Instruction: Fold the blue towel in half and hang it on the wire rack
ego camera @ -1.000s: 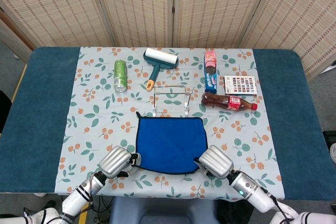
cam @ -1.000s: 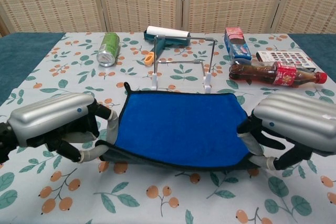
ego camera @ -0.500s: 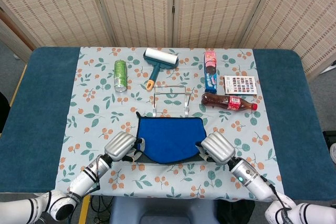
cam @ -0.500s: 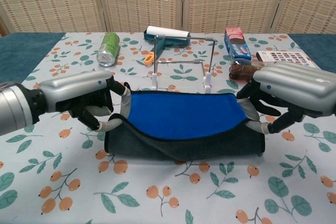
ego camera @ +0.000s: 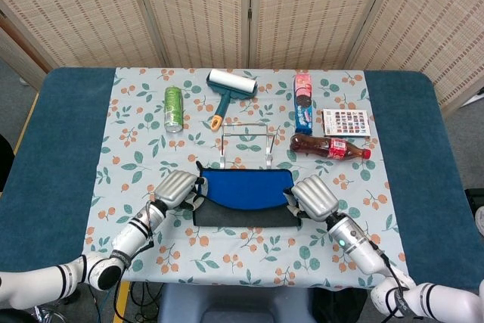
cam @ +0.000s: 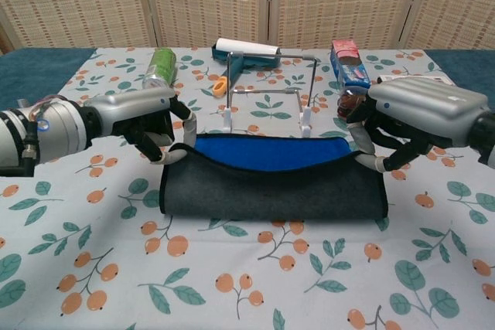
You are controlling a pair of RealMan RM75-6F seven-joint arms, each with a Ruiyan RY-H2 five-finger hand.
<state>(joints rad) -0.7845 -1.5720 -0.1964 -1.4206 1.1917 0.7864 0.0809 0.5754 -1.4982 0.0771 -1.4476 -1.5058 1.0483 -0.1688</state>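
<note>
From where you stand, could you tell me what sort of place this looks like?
Probably a staged test bench, not a home: a table with a floral cloth, woven folding screens behind it, and unrelated household goods laid out, such as a lint roller, a cola bottle and a green can.

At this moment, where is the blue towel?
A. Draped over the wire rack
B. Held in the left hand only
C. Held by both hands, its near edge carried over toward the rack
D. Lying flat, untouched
C: the left hand and right hand each grip a corner of the blue towel, its grey underside showing, short of the wire rack.
</note>
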